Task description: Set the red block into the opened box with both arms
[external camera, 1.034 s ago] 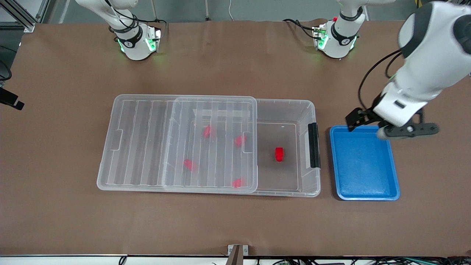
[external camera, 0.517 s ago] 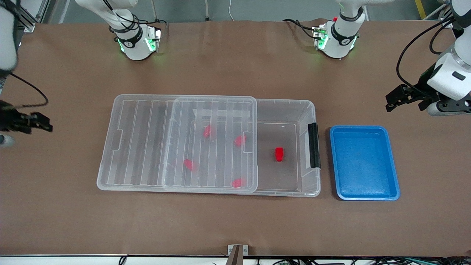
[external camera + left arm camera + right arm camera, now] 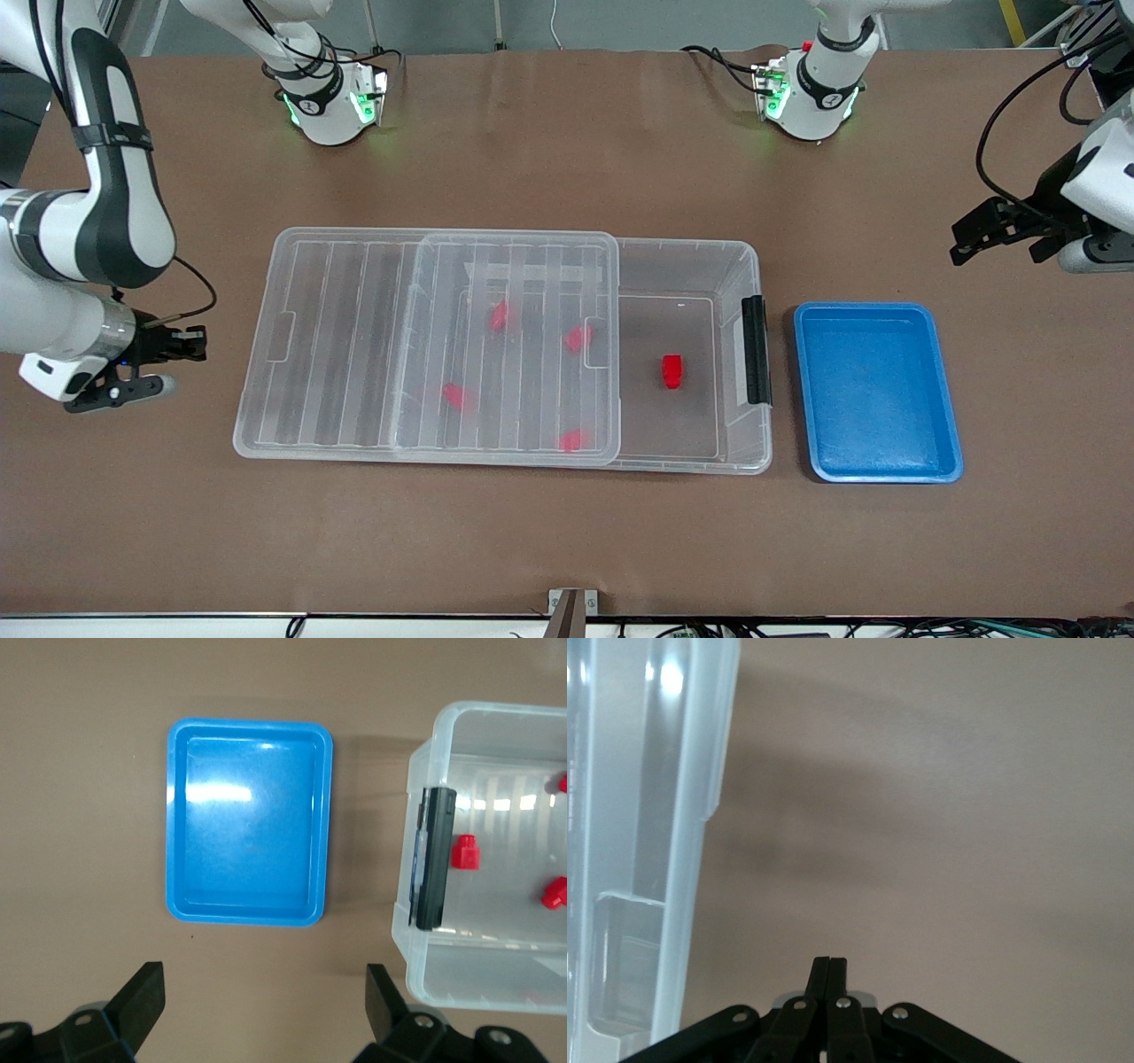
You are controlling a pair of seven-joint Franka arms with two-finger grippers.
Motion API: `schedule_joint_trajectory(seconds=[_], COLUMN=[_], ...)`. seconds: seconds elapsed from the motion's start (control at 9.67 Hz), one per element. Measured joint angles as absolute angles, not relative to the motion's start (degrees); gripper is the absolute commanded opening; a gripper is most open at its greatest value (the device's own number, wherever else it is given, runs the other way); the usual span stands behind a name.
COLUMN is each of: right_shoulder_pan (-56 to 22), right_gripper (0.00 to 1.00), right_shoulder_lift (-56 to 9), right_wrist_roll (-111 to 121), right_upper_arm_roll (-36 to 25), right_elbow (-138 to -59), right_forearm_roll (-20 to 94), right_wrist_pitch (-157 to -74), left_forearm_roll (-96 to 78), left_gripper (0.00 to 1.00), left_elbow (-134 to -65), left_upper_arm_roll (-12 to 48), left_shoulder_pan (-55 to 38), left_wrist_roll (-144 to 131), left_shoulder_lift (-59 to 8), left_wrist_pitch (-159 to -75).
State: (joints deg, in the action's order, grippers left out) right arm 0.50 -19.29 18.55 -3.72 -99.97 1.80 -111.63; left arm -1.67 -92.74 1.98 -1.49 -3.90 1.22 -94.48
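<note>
The small bright red plastic block (image 3: 672, 371) lies on the floor of the large shallow clear plastic box (image 3: 691, 257), right of the frame's centre in the front view. It sits in the uncovered end of the box, near the black clasp (image 3: 756, 349) on the short wall, and touches neither wall nor clasp. The left wrist view shows the same block (image 3: 464, 852) just inside the clasp (image 3: 434, 858).

The ribbed clear plastic lid (image 3: 354, 346) rests slid toward the right arm's end of the counter (image 3: 567, 540), covering most of the box and overhanging its short end. Four more small red pieces (image 3: 500, 315) show blurred through the lid.

A shallow blue plastic tray (image 3: 952, 416) stands beside the box's clasp end, apart from it, at the right of the frame.

The left gripper (image 3: 1005, 232) hangs at the right edge of the frame, above the bare counter near the tray's upper corner, its fingers (image 3: 142, 997) spread wide and holding nothing. The right gripper (image 3: 173, 350) sits low at the left edge of the frame, just off the lid's short end, its fingers (image 3: 830, 979) pressed together on nothing.
</note>
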Motion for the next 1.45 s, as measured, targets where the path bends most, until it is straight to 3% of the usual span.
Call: schedule_joint_trajectory(seconds=[0.83, 1.45], right_shoulder_pan=[-1.0, -2.2], right_gripper=[0.00, 0.00], right_shoulder_lift=[-20.3, -21.4], right_wrist_roll=[16.6, 4.4], right_upper_arm_roll=[-0.1, 8.9], right_elbow=[-101.8, -99.6], right_forearm_roll=[15.1, 15.6], right_wrist_pitch=[-108.2, -108.4], left_forearm_roll=[-3.5, -1.3], left_gripper=[1.00, 1.00], left_elbow=[-93.3, -93.3], left_upper_arm_roll=[-0.1, 0.5], left_shoulder_pan=[-2.8, -3.0], left_wrist_roll=[-2.7, -2.7], left_shoulder_lift=[3.0, 3.0], left_wrist_pitch=[-90.8, -90.8])
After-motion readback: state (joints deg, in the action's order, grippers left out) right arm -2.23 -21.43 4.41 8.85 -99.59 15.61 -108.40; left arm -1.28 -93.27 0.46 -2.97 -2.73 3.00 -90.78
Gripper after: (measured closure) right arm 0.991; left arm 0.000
